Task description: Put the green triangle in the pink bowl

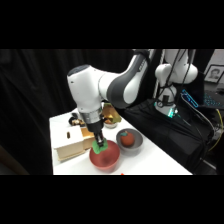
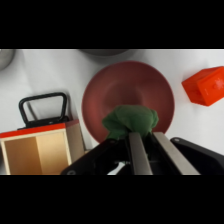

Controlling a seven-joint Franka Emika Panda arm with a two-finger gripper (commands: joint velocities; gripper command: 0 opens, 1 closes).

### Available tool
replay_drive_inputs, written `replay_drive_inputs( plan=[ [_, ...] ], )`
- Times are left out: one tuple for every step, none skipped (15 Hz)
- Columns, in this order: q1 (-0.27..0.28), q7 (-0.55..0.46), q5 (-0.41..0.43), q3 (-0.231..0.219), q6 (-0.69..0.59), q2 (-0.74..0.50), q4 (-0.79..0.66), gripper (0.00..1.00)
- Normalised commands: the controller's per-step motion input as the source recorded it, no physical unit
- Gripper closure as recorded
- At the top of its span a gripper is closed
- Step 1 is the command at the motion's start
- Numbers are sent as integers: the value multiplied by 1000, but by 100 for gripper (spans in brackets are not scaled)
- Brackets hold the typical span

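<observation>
Gripping the green triangle (image 2: 131,121) between closed fingers, the gripper (image 1: 100,145) hangs over the pink bowl (image 2: 150,82) — block above its rim.

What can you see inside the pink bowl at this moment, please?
The pink bowl shows only bare inner surface. The green triangle is held in the gripper above its rim and is not yet lying inside. The triangle and fingers hide that part of the rim.
</observation>
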Motion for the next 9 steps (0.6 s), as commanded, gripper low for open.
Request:
replay_drive_inputs(
  plan=[
    [-56,-172,147,3,259,-86,-245,96],
    [-54,-174,147,4,246,-69,-228,96],
    [-51,-181,150,8,248,-55,-211,96],
    [-44,-181,142,8,243,-36,-184,96],
    [-45,-191,151,16,251,-19,-159,96],
    [-40,-201,146,21,257,-2,-134,96],
    [-38,-211,144,29,266,24,-102,96],
    [-35,-195,145,27,245,45,-67,96],
    [-40,-197,152,31,237,65,-36,96]
  ],
)
